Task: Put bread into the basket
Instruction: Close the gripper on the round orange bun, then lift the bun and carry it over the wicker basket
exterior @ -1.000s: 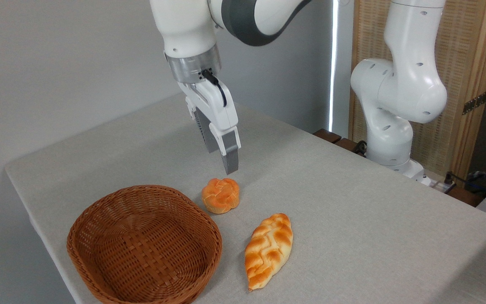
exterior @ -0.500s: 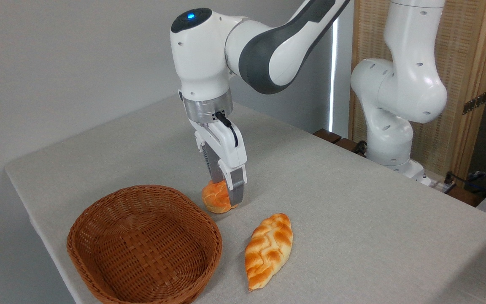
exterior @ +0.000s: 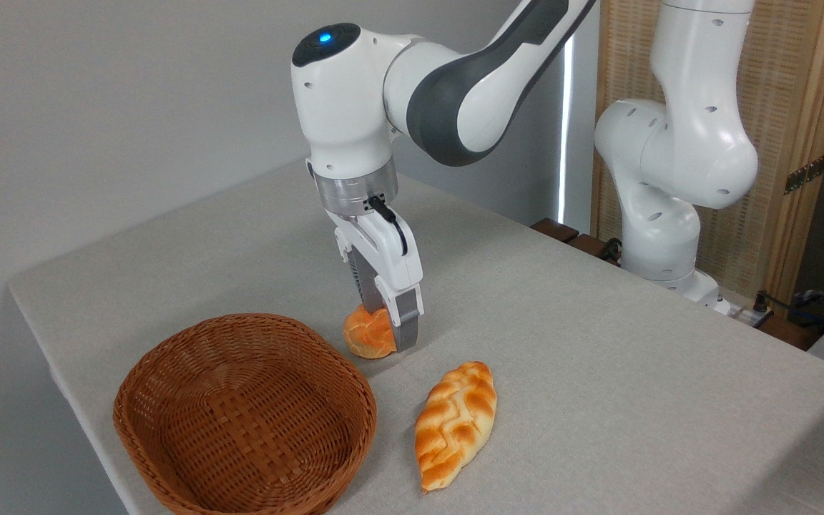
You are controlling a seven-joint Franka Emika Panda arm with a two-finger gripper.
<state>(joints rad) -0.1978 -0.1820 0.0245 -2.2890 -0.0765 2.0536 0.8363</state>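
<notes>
With the bread (exterior: 367,334) between its open fingers, the gripper (exterior: 392,336) stands just beside the basket (exterior: 169,379).

Open table (exterior: 584,343) right of braided loaf (exterior: 455,423); basket (exterior: 244,418) rim left of bread (exterior: 368,335).

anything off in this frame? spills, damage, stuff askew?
Nothing stands out. The tool is down around the round bun beside the wicker basket, which sits upright and empty. The braided loaf lies intact on the table.
</notes>
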